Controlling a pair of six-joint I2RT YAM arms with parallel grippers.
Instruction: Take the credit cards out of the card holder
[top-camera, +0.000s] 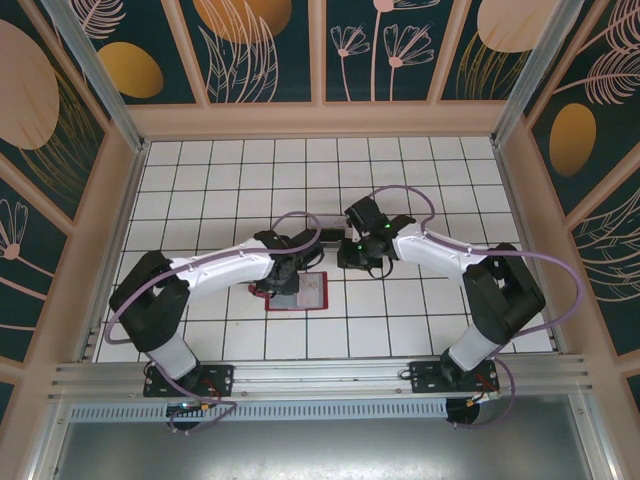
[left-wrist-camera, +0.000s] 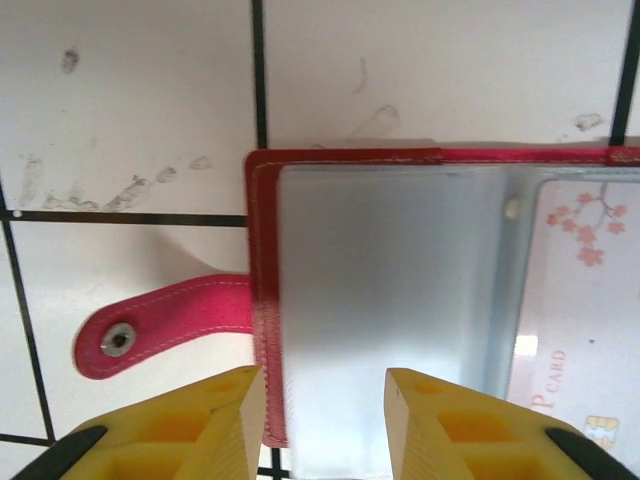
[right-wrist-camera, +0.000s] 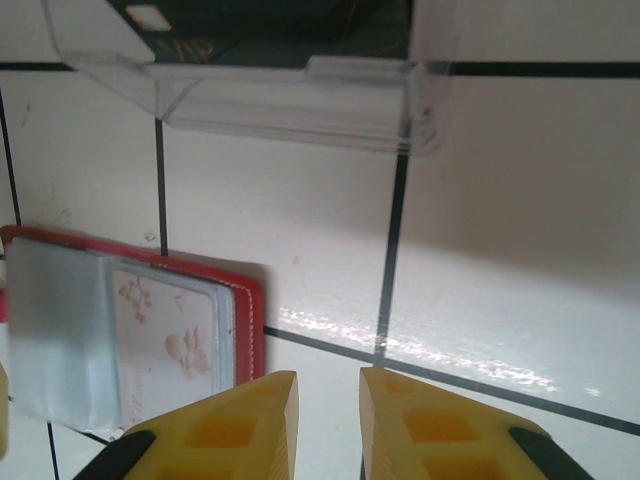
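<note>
The card holder (left-wrist-camera: 262, 250) is laid open on the white tiled table (left-wrist-camera: 130, 100), its red tab (left-wrist-camera: 165, 320) spread out to one side. A pale card (left-wrist-camera: 585, 320) printed with pink blossoms is seen inside it, beside a frosted sleeve (left-wrist-camera: 390, 290). The left gripper (left-wrist-camera: 325, 385) is held over the holder's tab-side edge, jaws parted, nothing grasped. The right gripper (right-wrist-camera: 328, 385) is poised over bare tile beside the holder, jaws narrowly parted and empty, with a clear plastic box (right-wrist-camera: 290, 100) beyond it
</note>
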